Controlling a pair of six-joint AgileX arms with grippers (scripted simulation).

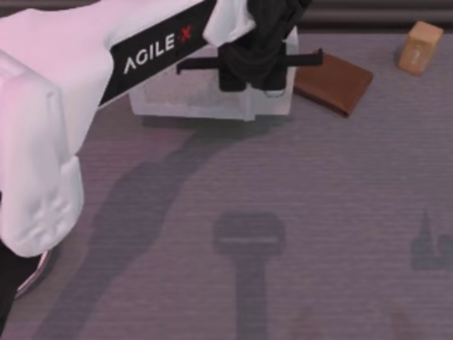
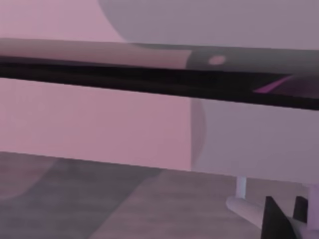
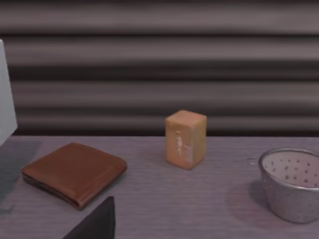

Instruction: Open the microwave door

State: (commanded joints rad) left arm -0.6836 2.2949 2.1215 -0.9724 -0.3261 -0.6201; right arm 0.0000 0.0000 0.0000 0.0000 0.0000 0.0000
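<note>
1. From above, the left arm reaches across to the far side of the table, and the left gripper [image 1: 248, 71] hangs dark over the front right part of the microwave [image 1: 205, 95]. Directly under it lies the microwave door [image 1: 191, 91]; whether it is ajar I cannot tell. A brown wallet [image 1: 334, 81] lies just to the right of the gripper, an orange block [image 1: 420, 47] farther right.
2. The left wrist view sits very close to the white oven. Two dark fingertips [image 2: 271, 219] show beside a pale bar handle [image 2: 254, 211], apart from each other, with the bar between them. I would judge the door a stiff, smooth, hinged panel, best taken by that bar.
3. The right wrist view looks at the wallet, the block and a metal colander [image 3: 291, 181]. The right gripper [image 3: 97, 224] shows only a dark tip, so its opening I cannot tell.
</note>
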